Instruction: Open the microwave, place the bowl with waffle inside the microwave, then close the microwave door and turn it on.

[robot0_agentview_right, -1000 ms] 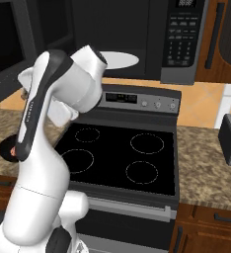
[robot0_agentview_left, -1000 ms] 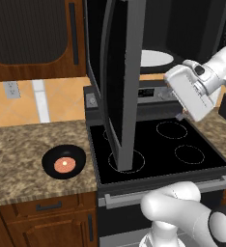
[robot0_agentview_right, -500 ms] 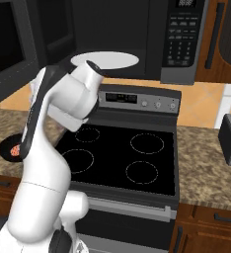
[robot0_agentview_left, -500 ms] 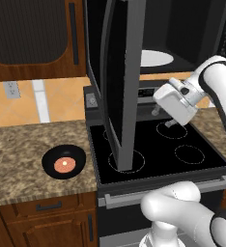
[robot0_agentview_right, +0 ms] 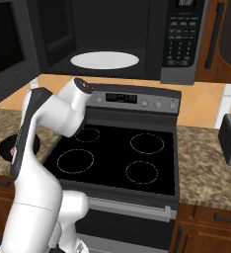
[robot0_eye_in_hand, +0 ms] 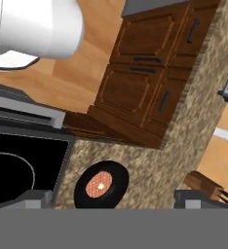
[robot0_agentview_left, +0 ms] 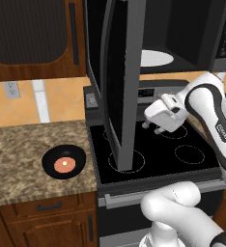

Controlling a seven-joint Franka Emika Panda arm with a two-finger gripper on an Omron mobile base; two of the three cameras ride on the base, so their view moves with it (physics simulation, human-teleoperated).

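Granite counter (robot0_agentview_left: 18,159) holds the bowl with waffle (robot0_agentview_left: 63,162) beside the stove (robot0_agentview_left: 158,154).
Above, the microwave door (robot0_agentview_left: 122,72) stands wide; the gripper (robot0_agentview_left: 150,126) hovers spread and empty.

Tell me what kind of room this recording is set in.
A home-style kitchen, rendered rather than filmed. A black-topped stove sits between speckled stone counters, an open microwave hangs above it, and wooden cabinets run under the counter. A bowl with a waffle rests on the counter.
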